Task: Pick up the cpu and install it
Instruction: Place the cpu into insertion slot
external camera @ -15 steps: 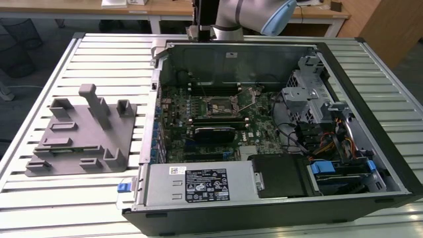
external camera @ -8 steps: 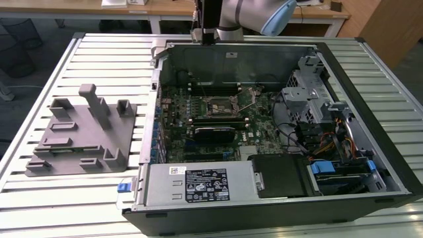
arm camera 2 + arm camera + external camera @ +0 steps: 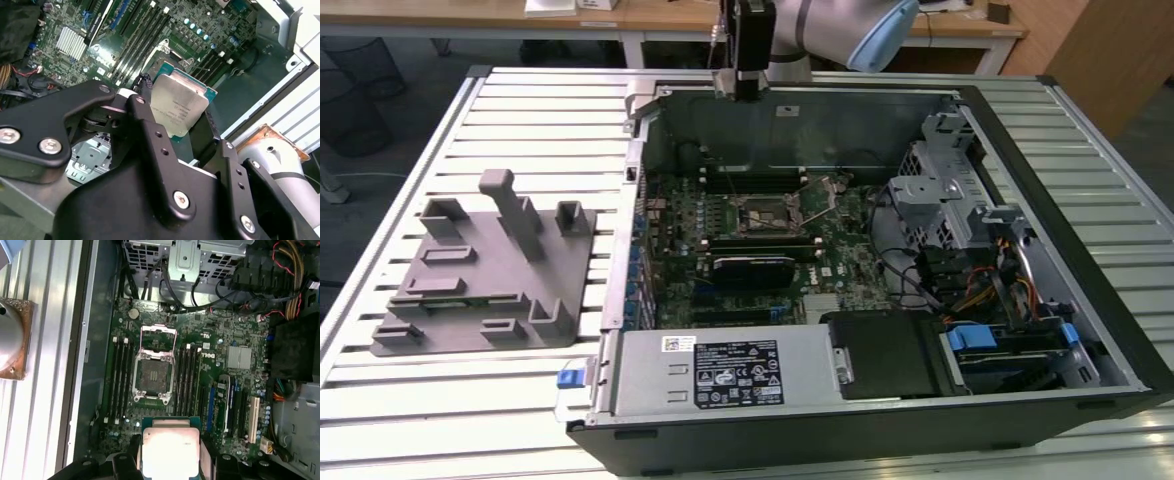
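My tool (image 3: 176, 112) is clamped on two edges of the cpu (image 3: 180, 102), held above the case (image 3: 1067, 230) near the desk's (image 3: 534, 100) arm-side edge. I'd fear a slip or skew bending pins in the open socket (image 3: 152, 375).

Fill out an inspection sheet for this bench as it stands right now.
Surface: slatted metal table carrying an open computer case lying on its side.
Job's things: chip held above the circuit board; socket open, no chip in it.
Clutter: grey pegged tray on the table, to the exterior view's left of the case.
Grippers: pincer shut on the chip's edges, near the case's far wall in the exterior view.
Cables: coloured wires and black leads inside the case, apart from the socket.
Surroundings: wooden desk behind the table.
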`<action>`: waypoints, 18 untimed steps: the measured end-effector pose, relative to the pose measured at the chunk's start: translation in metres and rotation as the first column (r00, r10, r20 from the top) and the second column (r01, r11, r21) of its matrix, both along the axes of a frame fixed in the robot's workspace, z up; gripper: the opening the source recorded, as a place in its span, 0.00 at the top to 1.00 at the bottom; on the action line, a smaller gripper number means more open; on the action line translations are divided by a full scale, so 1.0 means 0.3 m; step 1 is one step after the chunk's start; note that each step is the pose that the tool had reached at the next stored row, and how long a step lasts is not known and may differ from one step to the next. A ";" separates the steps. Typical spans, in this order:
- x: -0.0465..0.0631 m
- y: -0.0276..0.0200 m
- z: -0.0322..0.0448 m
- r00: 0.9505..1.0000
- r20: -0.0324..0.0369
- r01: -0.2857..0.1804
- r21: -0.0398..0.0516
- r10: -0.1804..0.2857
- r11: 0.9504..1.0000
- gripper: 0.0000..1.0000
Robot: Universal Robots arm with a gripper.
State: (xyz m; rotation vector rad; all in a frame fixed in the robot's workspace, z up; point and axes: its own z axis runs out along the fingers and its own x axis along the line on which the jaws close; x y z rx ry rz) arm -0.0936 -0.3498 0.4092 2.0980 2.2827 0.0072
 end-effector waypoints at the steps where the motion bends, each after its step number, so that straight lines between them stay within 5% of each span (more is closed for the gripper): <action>1: 0.000 0.000 -0.001 1.000 0.000 0.000 0.000 0.000 1.000 0.46; 18: 0.000 0.000 -0.025 1.000 0.000 0.000 0.000 0.000 1.000 0.46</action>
